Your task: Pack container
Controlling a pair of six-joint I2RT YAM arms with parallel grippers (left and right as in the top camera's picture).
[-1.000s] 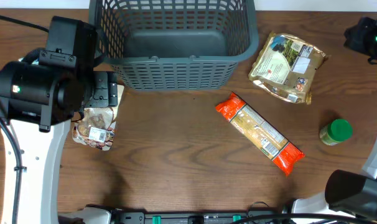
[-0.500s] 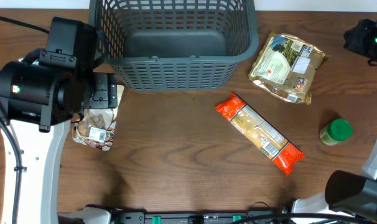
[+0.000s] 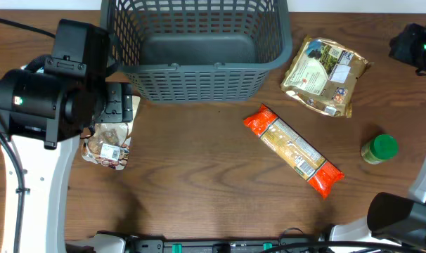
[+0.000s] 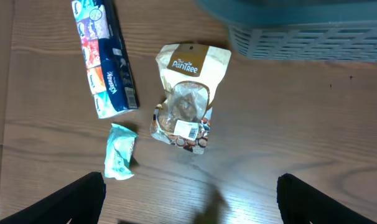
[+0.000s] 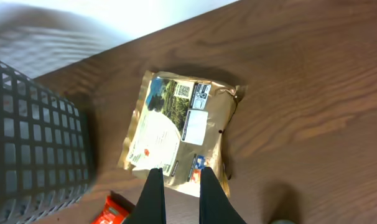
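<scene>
The dark grey lattice container stands at the table's back centre; a corner of it shows in the left wrist view and in the right wrist view. My left gripper is open and empty, high above a tan PanTree snack pouch, which also shows in the overhead view left of the container. My right gripper has its fingers close together with nothing between them, held above a gold packet that lies right of the container.
An orange-ended pasta packet lies diagonally at centre right. A green-lidded jar stands at the right. A tissue multipack and a small teal packet lie left of the pouch.
</scene>
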